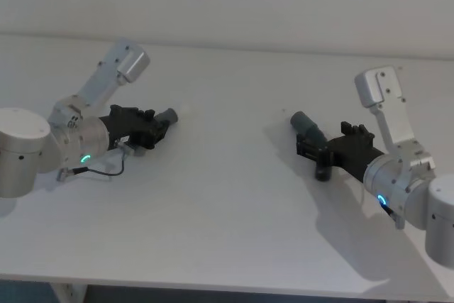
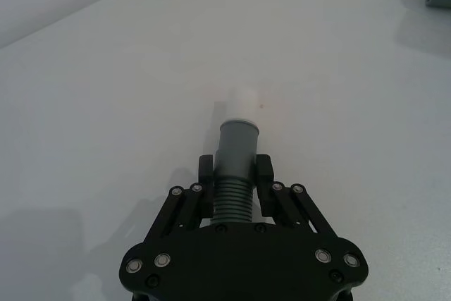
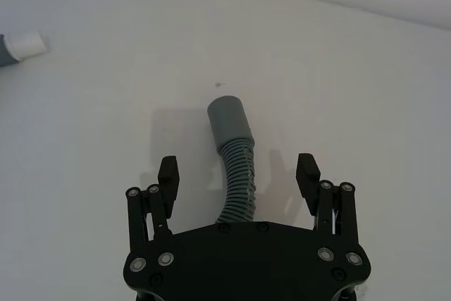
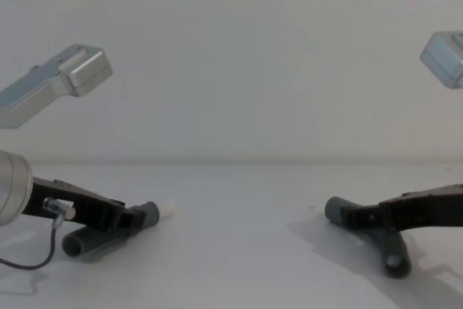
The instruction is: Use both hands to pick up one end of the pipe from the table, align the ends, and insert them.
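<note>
Two ribbed hose pieces lie well apart on the white table: the left piece at left-centre of the head view, the right piece right of centre. My left gripper is clenched on the ribs just behind the left collar, with its white tip pointing toward the middle. My right gripper is spread wide, its fingers either side of the ribs without touching, the plain socket ahead. I judge both pieces light, bendy along the ribs and stiff at the smooth, likely slippery collars, so I want my hold on the ribs close behind each collar.
</note>
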Available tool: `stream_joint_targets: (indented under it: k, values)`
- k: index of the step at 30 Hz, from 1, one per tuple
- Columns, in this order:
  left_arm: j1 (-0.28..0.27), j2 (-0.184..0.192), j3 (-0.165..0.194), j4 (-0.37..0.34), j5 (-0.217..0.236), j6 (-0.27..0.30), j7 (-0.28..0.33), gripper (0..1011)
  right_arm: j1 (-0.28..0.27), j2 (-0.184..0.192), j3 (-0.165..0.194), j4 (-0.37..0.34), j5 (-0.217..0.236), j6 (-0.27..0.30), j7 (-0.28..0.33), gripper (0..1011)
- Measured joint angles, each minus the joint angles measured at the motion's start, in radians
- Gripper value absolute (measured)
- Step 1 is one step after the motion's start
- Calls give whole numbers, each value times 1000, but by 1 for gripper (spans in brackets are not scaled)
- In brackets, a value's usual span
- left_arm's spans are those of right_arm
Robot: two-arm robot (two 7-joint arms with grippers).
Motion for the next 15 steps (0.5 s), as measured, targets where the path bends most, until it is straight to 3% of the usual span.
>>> stream_joint_targets:
  k: [15]
  values:
    - [0,0,0,0,0,0,0,340,23,-27,-4,34,-13,50,-10,1010]
